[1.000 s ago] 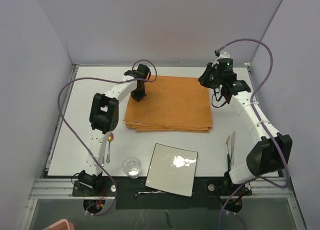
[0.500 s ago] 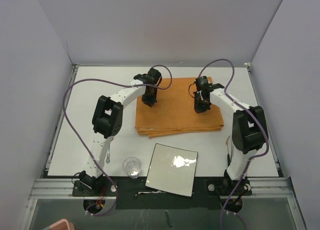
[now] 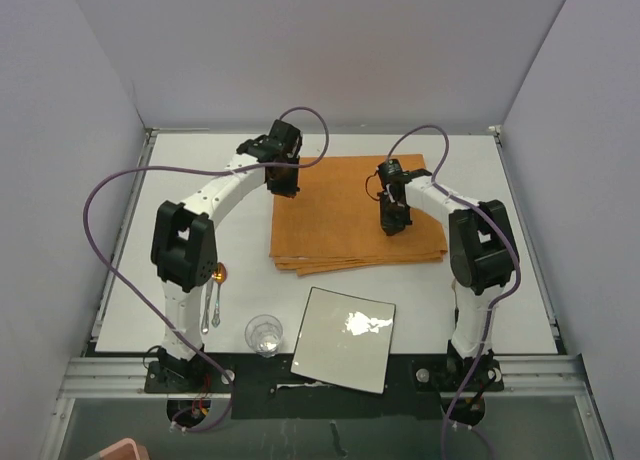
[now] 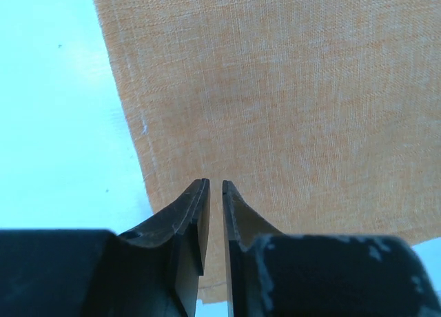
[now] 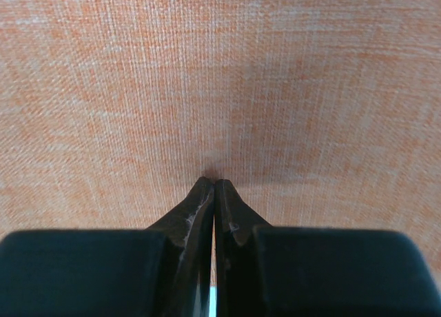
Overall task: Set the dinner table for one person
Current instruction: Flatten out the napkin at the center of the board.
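Risks:
- White surface (image 3: 525, 180) under orange cloth (image 3: 340, 220) looks smooth, so probably little friction. Easy to slide the whole cloth off square with one sideways push.
- Cloth folded in layers, edges staggered at its near side. Likely to bunch or unfold if dragged from one point only.
- Right hand (image 3: 392, 223) on cloth right of centre, tips pressed together against the weave (image 5: 214, 181), nothing visibly pinched. Danger of a ridge if pulled from there.
- Left hand (image 3: 283, 185) over cloth's far left corner, barely parted, nothing between the tips (image 4: 214, 185). Too narrow a gap for a clean corner grab, and could snag the hem.
- Square plate (image 3: 325, 355) just past cloth's near edge, glass (image 3: 264, 334) left of that, spoon (image 3: 215, 300) off cloth's near left corner. Risk of a low arm sweep knocking any of them, glass first.

Materials and shapes:
- Surface: matte white, flat, rectangular, rigid.
- Cloth: coarse woven orange fabric, soft, rectangular, limp.
- Plate: glossy white, square, hard, with glare.
- Glass: clear, round, short, brittle.
- Spoon: thin shiny metal, long handle.
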{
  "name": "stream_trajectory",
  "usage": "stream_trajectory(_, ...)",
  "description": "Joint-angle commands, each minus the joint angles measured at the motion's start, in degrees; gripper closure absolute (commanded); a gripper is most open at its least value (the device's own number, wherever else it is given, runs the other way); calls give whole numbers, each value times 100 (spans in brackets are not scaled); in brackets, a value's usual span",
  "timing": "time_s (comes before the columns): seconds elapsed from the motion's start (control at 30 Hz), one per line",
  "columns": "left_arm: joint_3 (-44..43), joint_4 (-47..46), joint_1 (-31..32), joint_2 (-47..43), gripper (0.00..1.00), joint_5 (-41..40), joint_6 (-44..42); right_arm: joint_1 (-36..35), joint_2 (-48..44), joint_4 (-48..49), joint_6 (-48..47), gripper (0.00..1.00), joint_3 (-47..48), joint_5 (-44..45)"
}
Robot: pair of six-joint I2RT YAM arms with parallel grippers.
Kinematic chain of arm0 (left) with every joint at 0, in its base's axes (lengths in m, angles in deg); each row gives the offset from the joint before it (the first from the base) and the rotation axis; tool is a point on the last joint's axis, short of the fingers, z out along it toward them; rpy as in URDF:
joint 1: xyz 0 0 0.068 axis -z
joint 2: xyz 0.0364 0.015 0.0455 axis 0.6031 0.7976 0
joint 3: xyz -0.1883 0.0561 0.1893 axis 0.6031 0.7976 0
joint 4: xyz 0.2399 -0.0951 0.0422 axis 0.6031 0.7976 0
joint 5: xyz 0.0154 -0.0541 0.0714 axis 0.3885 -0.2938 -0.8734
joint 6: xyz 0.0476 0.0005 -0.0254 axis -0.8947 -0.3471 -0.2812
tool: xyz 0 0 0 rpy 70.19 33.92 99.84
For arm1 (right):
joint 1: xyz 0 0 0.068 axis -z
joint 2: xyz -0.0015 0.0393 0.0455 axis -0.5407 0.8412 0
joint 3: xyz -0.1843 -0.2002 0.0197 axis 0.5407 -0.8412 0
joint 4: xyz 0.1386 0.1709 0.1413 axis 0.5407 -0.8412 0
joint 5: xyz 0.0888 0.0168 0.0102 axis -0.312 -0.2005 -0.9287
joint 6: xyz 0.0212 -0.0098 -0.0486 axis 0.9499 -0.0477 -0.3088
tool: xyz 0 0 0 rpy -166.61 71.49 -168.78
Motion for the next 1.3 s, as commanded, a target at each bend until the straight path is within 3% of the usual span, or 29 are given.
stream_trajectory(0.0,370,-462,-114,-1200,81,-19,-155,-68,269,-23,-83,100,507,51)
stream_trajectory(0.13,1338,-931,-216,-1828,65,-7,-90,-69,541,267,-167,100,763,-118)
stream_trajectory(0.4,2335,-1106,-272,-2550,63,24,-61,-66,1147,489,-135,100,1315,-317)
stream_trajectory(0.7,2596,-1191,-282,-2782,63,223,-18,-59,1535,452,22,100,1741,-280)
stream_trajectory(1.13,2593,-1303,-281,-2685,63,511,174,13,458,1339,2319,100,-313,-725)
stream_trajectory(1.27,2601,-1316,-273,-2656,63,594,239,-139,412,1531,2616,100,-608,-914)
